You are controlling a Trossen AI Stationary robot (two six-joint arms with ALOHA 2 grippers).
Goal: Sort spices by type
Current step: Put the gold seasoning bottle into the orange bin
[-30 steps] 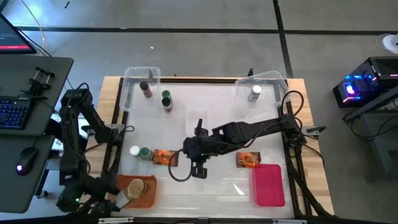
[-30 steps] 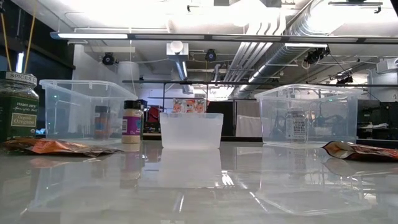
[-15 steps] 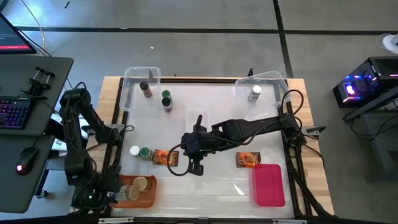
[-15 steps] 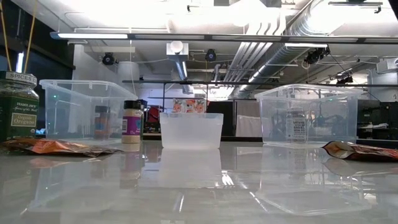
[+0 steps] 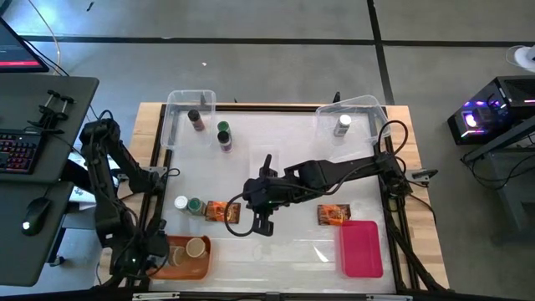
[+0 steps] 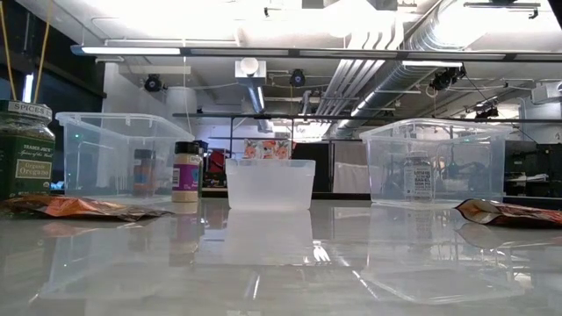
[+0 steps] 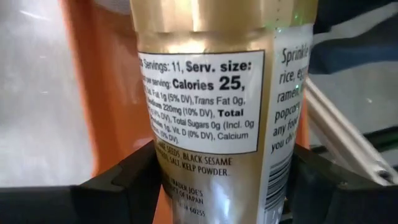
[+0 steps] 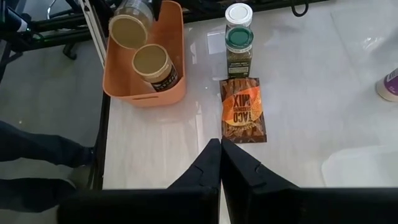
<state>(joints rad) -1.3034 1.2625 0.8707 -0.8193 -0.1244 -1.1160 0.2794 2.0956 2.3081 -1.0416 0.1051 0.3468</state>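
My left gripper (image 5: pixel 160 255) is at the left end of the orange tray (image 5: pixel 201 266), shut on a gold-labelled spice jar (image 7: pixel 211 93) whose tan lid (image 8: pixel 127 30) shows in the right wrist view. A second tan-lidded jar (image 5: pixel 196 247) stands in the tray. My right gripper (image 5: pixel 261 221) hovers shut over bare table beside a taco-mix packet (image 8: pixel 242 109). Next to that packet stand a green-lidded jar (image 8: pixel 239 43) and a white-lidded jar (image 8: pixel 239 12). Another packet (image 5: pixel 333 215) lies by the pink tray (image 5: pixel 361 247). My left gripper pinches the gold-labelled jar by its body, at the lower part of the printed label (image 7: pixel 186 168), with one finger (image 7: pixel 124 183) on each side. The jar is tilted over the orange tray's left end. Whether its bottom rests in the tray I cannot tell.
A clear tub (image 5: pixel 189 113) at the far left holds a dark-lidded jar (image 5: pixel 195 119), and a green-lidded jar (image 5: pixel 223 135) stands just outside it. The far right tub (image 5: pixel 368 109) holds a white-lidded jar (image 5: pixel 343 124). The low view shows a small clear tub (image 6: pixel 270 183) mid-table.
My left arm has swung in over the orange tray's left end with the jar still in its fingers. The jar showed slanted at the tray's near-left corner and is now mostly covered by the arm from above. My right gripper has barely moved.
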